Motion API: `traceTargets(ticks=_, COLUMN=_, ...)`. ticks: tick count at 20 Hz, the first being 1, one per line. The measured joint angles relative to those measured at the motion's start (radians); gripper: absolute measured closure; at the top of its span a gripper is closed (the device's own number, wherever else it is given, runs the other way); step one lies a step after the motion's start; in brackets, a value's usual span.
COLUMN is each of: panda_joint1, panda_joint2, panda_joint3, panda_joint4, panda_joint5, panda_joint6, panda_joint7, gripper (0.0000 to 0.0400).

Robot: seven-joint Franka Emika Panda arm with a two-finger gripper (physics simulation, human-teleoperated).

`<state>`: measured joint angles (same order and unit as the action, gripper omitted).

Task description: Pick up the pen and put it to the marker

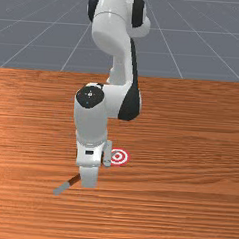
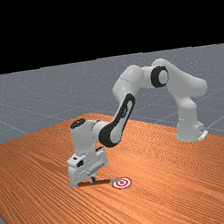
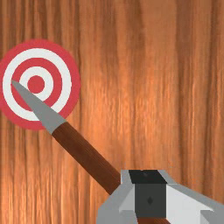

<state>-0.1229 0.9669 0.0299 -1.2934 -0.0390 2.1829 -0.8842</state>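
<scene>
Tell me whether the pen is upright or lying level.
Roughly level: in the front view the pen stretches lengthwise along the tabletop, not up from it.

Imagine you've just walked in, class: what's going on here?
A robot arm has its tool down at a brown pen. The pen's pointed grey end reaches over the red-and-white marker on the table. I can't tell whether the pen is gripped or touching the marker.
</scene>
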Motion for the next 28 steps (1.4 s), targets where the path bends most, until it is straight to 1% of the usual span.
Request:
traceTargets(ticks=1, panda_joint1=-0.028, panda_joint2=-0.032, panda_joint3=0.032, panda_joint4=-0.074, panda_joint5=0.033, panda_joint6=0.085, panda_joint7=-0.039, gripper=0.04)
traceTargets(ticks=3, panda_joint1=-0.032, panda_joint2=-0.059, panda_joint3=0.034, panda_joint4=-0.128, panda_joint5=0.035, panda_joint6=0.127, panda_joint7=-0.042, gripper=0.04)
traceTargets(ticks=4, panda_joint1=-0.031, panda_joint2=-0.064, panda_joint3=0.032, panda_joint4=-0.132, panda_joint5=0.033, panda_joint6=0.111, panda_joint7=-0.04, gripper=0.0243)
traceTargets(ticks=5, panda_joint1=-0.032, panda_joint2=-0.07, panda_joint3=0.032, panda_joint4=-0.141, panda_joint5=0.033, panda_joint6=0.107, panda_joint7=-0.039, gripper=0.0148)
traceTargets(ticks=6, panda_joint1=-0.023, panda_joint2=-0.064, panda_joint3=0.022, panda_joint4=-0.123, panda_joint5=0.023, panda_joint6=0.072, panda_joint7=-0.027, gripper=0.009)
traceTargets(ticks=7, panda_joint1=-0.019, panda_joint2=-0.062, panda_joint3=0.017, panda_joint4=-0.122, panda_joint5=0.018, panda_joint6=0.076, panda_joint7=-0.022, gripper=0.0054)
traceTargets(ticks=8, panda_joint1=-0.01, panda_joint2=-0.058, panda_joint3=0.006, panda_joint4=-0.121, panda_joint5=0.007, panda_joint6=0.081, panda_joint7=-0.01, gripper=0.0033)
traceTargets(ticks=9, panda_joint1=-0.013, panda_joint2=-0.053, panda_joint3=0.011, panda_joint4=-0.119, panda_joint5=0.012, panda_joint6=0.083, panda_joint7=-0.015, gripper=0.002)
traceTargets(ticks=10, panda_joint1=-0.024, panda_joint2=-0.046, panda_joint3=0.023, panda_joint4=-0.114, panda_joint5=0.03, panda_joint6=0.085, panda_joint7=-0.02, gripper=0.0012)
traceTargets(ticks=13, panda_joint1=-0.02, panda_joint2=-0.02, panda_joint3=0.02, panda_joint4=-0.104, panda_joint5=0.022, panda_joint6=0.1, panda_joint7=-0.025, gripper=0.0003)
traceTargets(ticks=14, panda_joint1=-0.022, panda_joint2=-0.012, panda_joint3=0.021, panda_joint4=-0.099, panda_joint5=0.03, panda_joint6=0.105, panda_joint7=-0.017, gripper=0.0)
traceTargets(ticks=16, panda_joint1=-0.024, panda_joint2=-0.02, panda_joint3=0.025, panda_joint4=-0.112, panda_joint5=0.027, panda_joint6=0.133, panda_joint7=-0.03, gripper=0.0)
traceTargets(ticks=18, panda_joint1=-0.023, panda_joint2=-0.017, panda_joint3=0.025, panda_joint4=-0.104, panda_joint5=0.027, panda_joint6=0.129, panda_joint7=-0.03, gripper=0.0)
traceTargets(ticks=19, panda_joint1=-0.032, panda_joint2=-0.015, panda_joint3=0.036, panda_joint4=-0.094, panda_joint5=0.038, panda_joint6=0.107, panda_joint7=-0.042, gripper=0.0001)
traceTargets(ticks=21, panda_joint1=-0.037, panda_joint2=-0.041, panda_joint3=0.039, panda_joint4=-0.139, panda_joint5=0.041, panda_joint6=0.128, panda_joint7=-0.046, gripper=0.0)
traceTargets(ticks=22, panda_joint1=-0.026, panda_joint2=-0.056, panda_joint3=0.025, panda_joint4=-0.167, panda_joint5=0.034, panda_joint6=0.145, panda_joint7=-0.018, gripper=0.0)
traceTargets(ticks=24, panda_joint1=-0.029, panda_joint2=-0.074, panda_joint3=0.025, panda_joint4=-0.202, panda_joint5=0.034, panda_joint6=0.161, panda_joint7=-0.021, gripper=0.0)
traceTargets(ticks=26, panda_joint1=-0.016, panda_joint2=-0.072, panda_joint3=0.013, panda_joint4=-0.202, panda_joint5=0.017, panda_joint6=0.168, panda_joint7=-0.013, gripper=0.0)
traceTargets(ticks=28, panda_joint1=-0.016, panda_joint2=-0.057, panda_joint3=0.014, panda_joint4=-0.194, panda_joint5=0.018, panda_joint6=0.177, panda_joint7=-0.015, gripper=0.0)
